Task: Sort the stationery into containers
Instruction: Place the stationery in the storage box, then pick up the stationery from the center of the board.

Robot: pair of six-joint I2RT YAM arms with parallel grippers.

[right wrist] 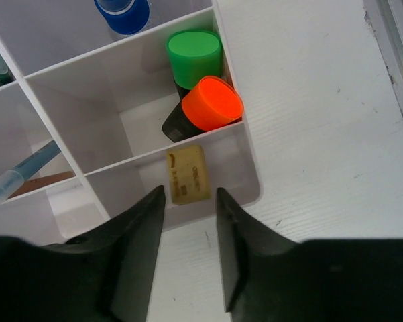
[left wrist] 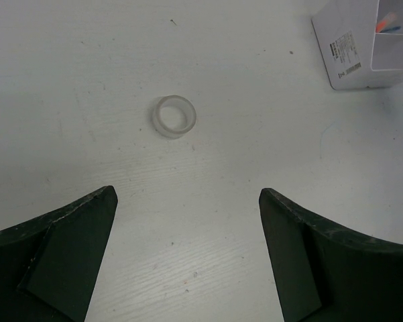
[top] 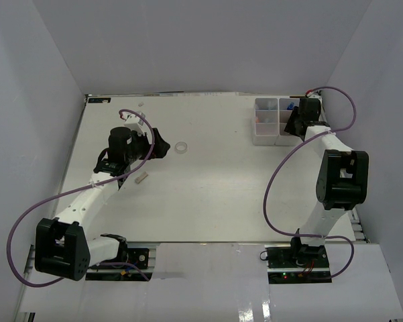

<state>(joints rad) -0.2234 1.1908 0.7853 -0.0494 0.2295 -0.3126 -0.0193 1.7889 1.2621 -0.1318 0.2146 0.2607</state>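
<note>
Since the ring (left wrist: 174, 116), lying flat mid-table (left wrist: 53, 67), looks light, stiff and slick, pinch one wall, a finger inside. Left pincer (left wrist: 188, 193): wide, empty. Right pincer (right wrist: 190, 192): narrow gap, over box (right wrist: 245, 182).

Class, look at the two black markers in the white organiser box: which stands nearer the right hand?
The black marker with the orange-red cap; the green-capped marker stands behind it, farther from the right hand.

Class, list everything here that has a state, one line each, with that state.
Left gripper: open, empty.
Right gripper: jaws apart, empty.
Tape ring: flat on table, unsorted.
Green-capped marker: capped, in box.
Orange-capped marker: capped, in box.
Tan block: in box, not gripped.
</note>
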